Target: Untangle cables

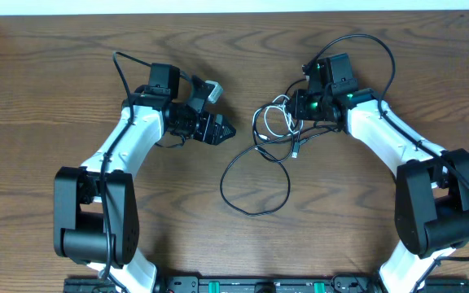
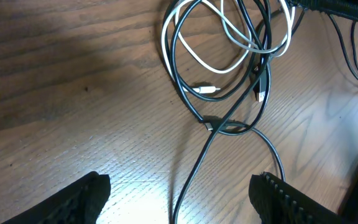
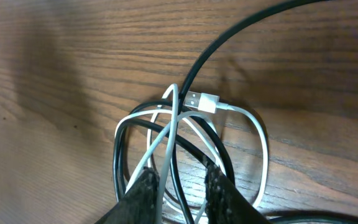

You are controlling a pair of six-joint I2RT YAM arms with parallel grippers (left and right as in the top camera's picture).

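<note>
Risk first: right gripper (image 3: 182,177) is straddling one raised white strand. Only the white cord (image 3: 265,146) is running between its fingers (image 3: 143,196), with black cord below, so a pull from here is likely dragging the whole bundle or cinching the crossings tighter instead of freeing one cord. USB plug (image 3: 202,99) of the white cord is lying at 12 o'clock of those fingers, right against a black strand, which looks like a probable snag point. Nothing is pinning the tangle, so it could be sliding across the table (image 1: 55,98).

Right jaws are standing narrow around the strand; cannot tell if they are actually clamping. Left gripper (image 1: 223,130) is hanging spread wide, holding nothing.

Cables are lying at 1 o'clock of table centre, with the black loop trailing toward 6 o'clock. Right arm is reaching in from 3 o'clock, wrist tipped down over the coils. Left arm is stretching in from 9 o'clock, gripper pointing at the tangle, apart from it.
</note>
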